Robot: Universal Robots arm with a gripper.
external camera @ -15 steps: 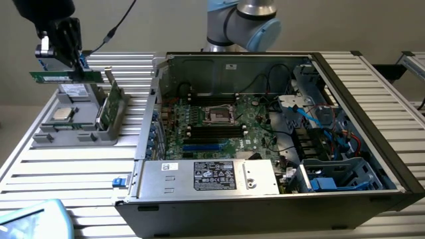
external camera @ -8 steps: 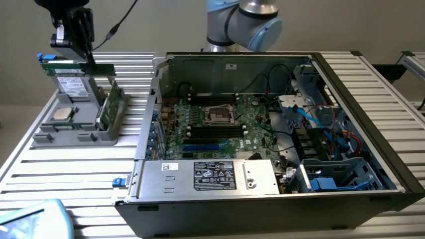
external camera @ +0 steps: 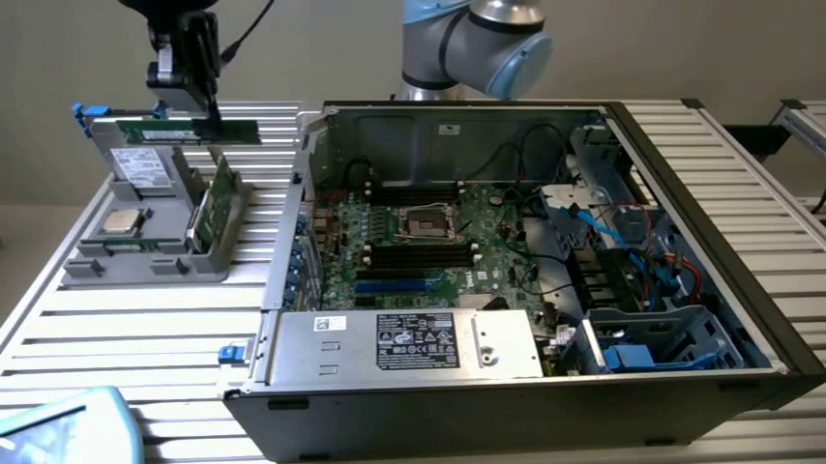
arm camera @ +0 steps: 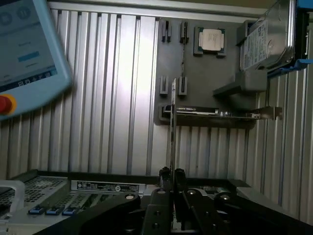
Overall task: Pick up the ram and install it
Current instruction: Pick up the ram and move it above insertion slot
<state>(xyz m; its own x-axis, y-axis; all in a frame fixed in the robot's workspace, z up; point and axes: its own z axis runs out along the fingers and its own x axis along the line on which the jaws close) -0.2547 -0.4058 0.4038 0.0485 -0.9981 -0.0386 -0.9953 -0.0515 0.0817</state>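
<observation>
Here, the jaws are clenched on the ram, over the grey tray.

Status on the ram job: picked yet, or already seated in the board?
Done: the pick. The gripper has its jaws shut on the ram, which hangs clear above the grey holder tray at the exterior view's left.
In hand: the ram, edge-on in the wrist view.
Left: the install. The black motherboard slots in the open case look empty, and the ram is well apart from them.

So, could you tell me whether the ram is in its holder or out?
Out: the ram hangs clear above the grey holder, pinched between the fingers.
</observation>
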